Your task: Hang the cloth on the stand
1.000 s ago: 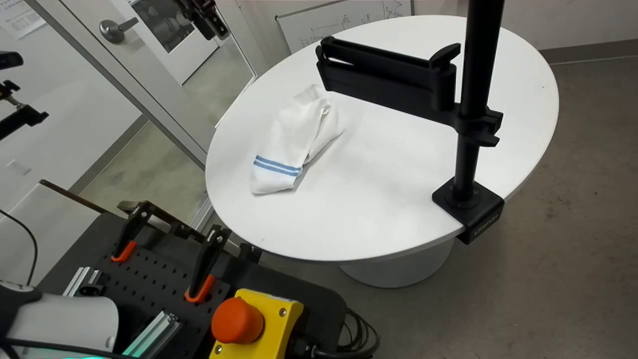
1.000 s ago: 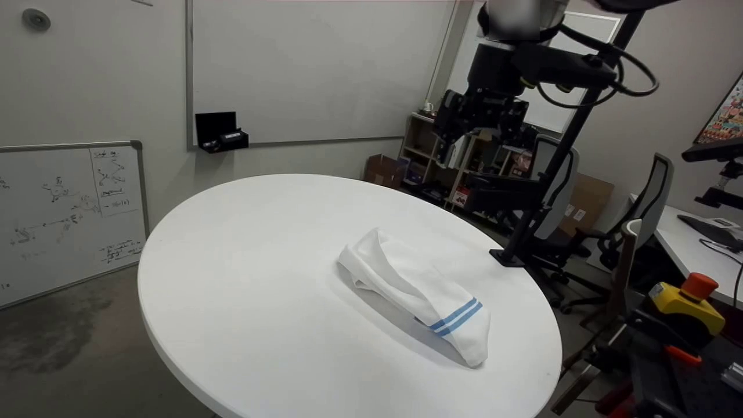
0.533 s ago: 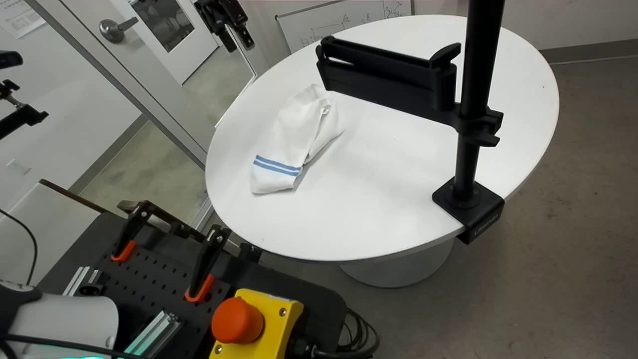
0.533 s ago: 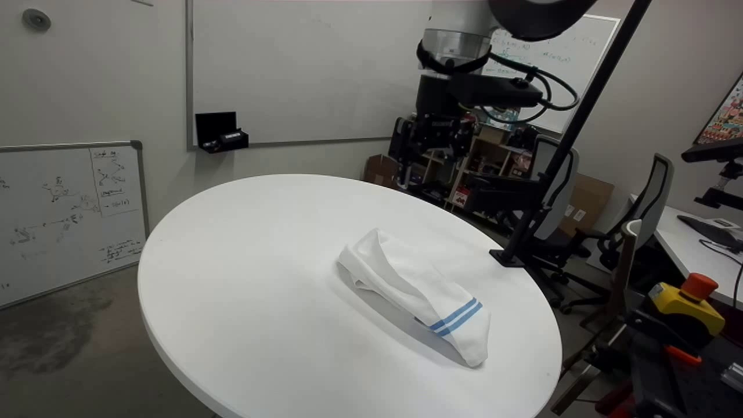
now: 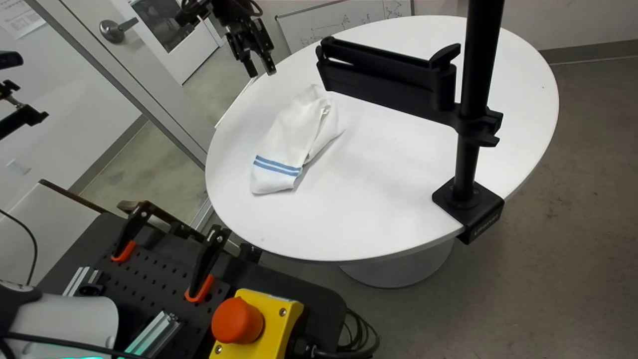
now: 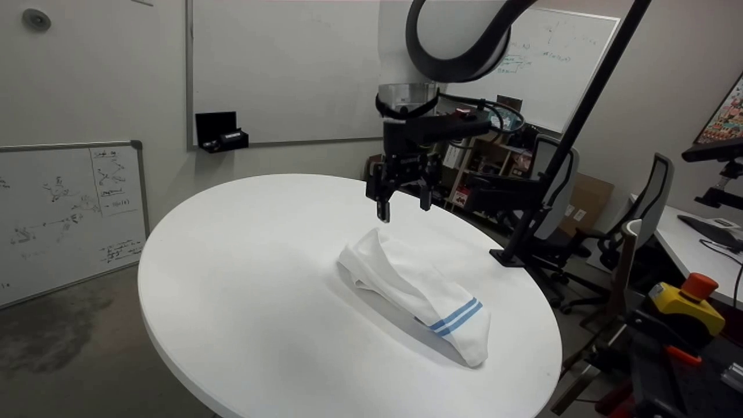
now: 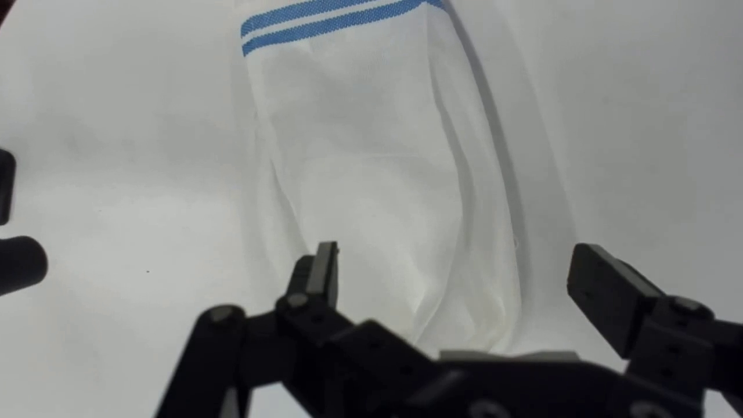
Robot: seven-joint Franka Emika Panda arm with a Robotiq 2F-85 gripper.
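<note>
The cloth lies crumpled on the table in both exterior views [image 5: 294,129] [image 6: 412,278], white with two blue stripes at one end. It fills the middle of the wrist view [image 7: 371,145]. The black stand [image 5: 476,65] has its base at the table's edge, an upright post and a folded horizontal bar arm; it also shows in an exterior view [image 6: 583,110]. My gripper [image 5: 262,73] is open and empty, above the table near the cloth's plain end, apart from it. It also shows in an exterior view [image 6: 404,210] and the wrist view [image 7: 455,258], fingers wide apart.
The round white table [image 5: 379,209] holds the cloth and stand. The stand's bar arm [image 5: 384,82] juts over the table near the cloth. A yellow box with a red button [image 5: 264,324] and orange-tipped clamps [image 5: 202,279] are on the dark bench. Black parts [image 7: 20,264] intrude at the wrist view's left.
My arm has come down and across towards the cloth's plain end, from beyond the table to above it. The gripper stays open. The cloth and stand have not moved.
</note>
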